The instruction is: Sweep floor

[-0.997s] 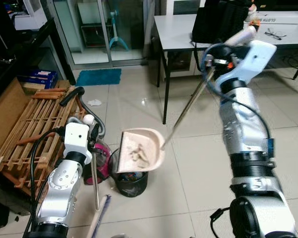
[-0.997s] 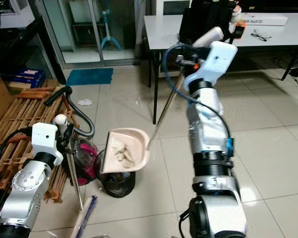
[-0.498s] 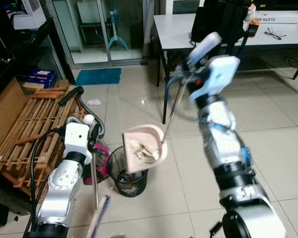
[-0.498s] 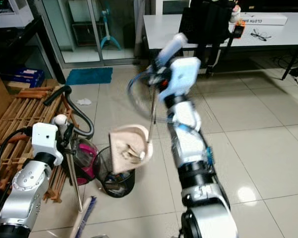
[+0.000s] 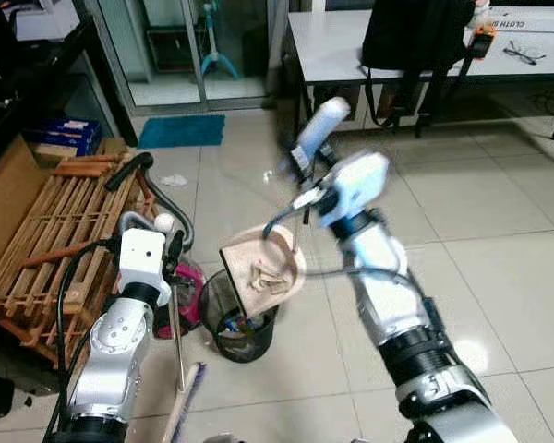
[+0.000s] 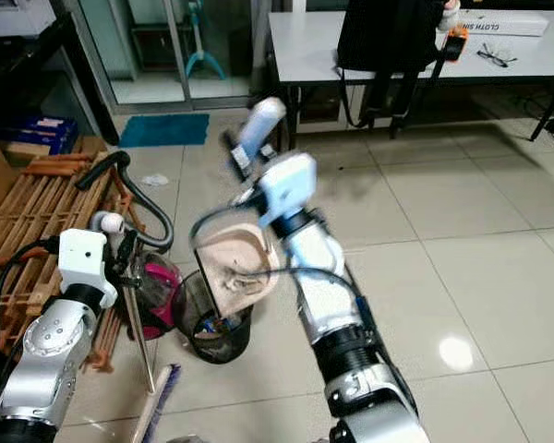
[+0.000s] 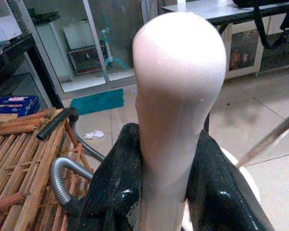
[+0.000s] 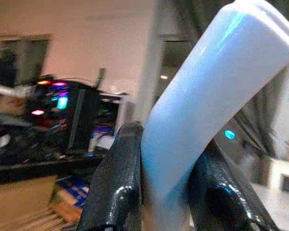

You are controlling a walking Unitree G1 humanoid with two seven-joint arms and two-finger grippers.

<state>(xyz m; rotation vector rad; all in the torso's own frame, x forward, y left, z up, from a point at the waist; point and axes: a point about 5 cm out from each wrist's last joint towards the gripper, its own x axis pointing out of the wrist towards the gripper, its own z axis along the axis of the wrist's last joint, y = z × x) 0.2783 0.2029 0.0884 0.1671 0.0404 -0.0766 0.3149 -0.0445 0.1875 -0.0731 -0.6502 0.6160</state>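
Far left: slatted wooden rack (image 5: 51, 231) lying tilted against the left wall's clutter, hemming in that side of the floor. Just right of it, a vacuum hose (image 5: 152, 189) arcs over a pink canister (image 5: 186, 293).

Left tool (image 7: 159, 192): clenched on the cream rounded handle-top of the broom (image 5: 178, 355). In the wrist view both black fingers (image 7: 115, 187) press the handle's sides. The stick hangs near vertical, bristle end down at the floor by the robot's left side. Judgement: held parked upright so it stays out of the dustpan's way.

Centre: black wire waste bin (image 5: 240, 318) standing on the tile floor (image 5: 499, 240), touching or just beside the canister. Directly above its mouth, the beige dustpan (image 5: 263, 272) is tipped steeply, open side toward the bin, paper-like scraps (image 5: 266, 274) clinging inside. Judgement: emptying step in hand; the tilt exists to slide the sweepings into the bin.

Right tool (image 8: 159, 192): grasping the pale blue grip of the dustpan's long handle (image 5: 316, 129), fingers tight on both sides. The arm is raised across the body, blurred.

Room: the bin's left side is crowded by canister, hose and rack. Right of the bin, open tile runs to the worktop (image 5: 351, 41) at the back, whose leg and hanging black bag (image 5: 415, 37) bound any upward swing of the handle.
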